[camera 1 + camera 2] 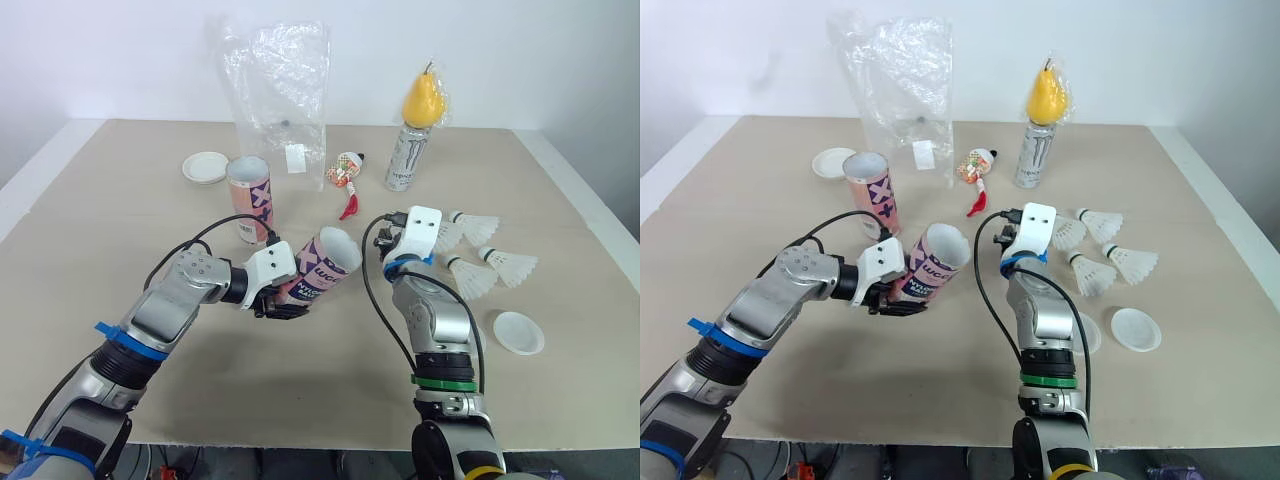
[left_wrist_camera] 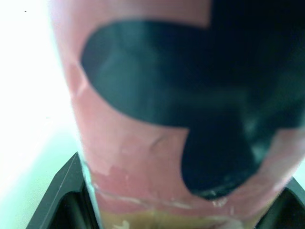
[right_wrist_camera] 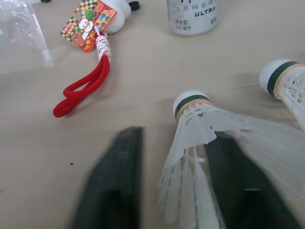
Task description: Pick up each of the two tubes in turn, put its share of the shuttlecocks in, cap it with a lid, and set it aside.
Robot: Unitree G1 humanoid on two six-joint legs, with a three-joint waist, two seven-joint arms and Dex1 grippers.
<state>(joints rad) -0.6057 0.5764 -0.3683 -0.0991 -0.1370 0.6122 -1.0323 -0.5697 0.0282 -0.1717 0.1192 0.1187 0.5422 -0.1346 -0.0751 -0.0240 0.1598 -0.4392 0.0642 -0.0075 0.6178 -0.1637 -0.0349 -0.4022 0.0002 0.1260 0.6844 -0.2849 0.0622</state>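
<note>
- Head views: we are filling one tube (image 1: pixel 325 265); our left gripper (image 1: pixel 283 305) is clenching its base, elbow bent, tilting the open mouth toward the right arm.
- Left wrist view: we are seeing its pink wall wedged between the fingers (image 2: pixel 64 193).
- Right wrist view: our right gripper (image 3: pixel 174 188) is hovering, spread astride a shuttlecock (image 3: pixel 200 119) on the table (image 3: pixel 143 102); next we are needing to close on it and carry it cork-first to the mouth.
</note>
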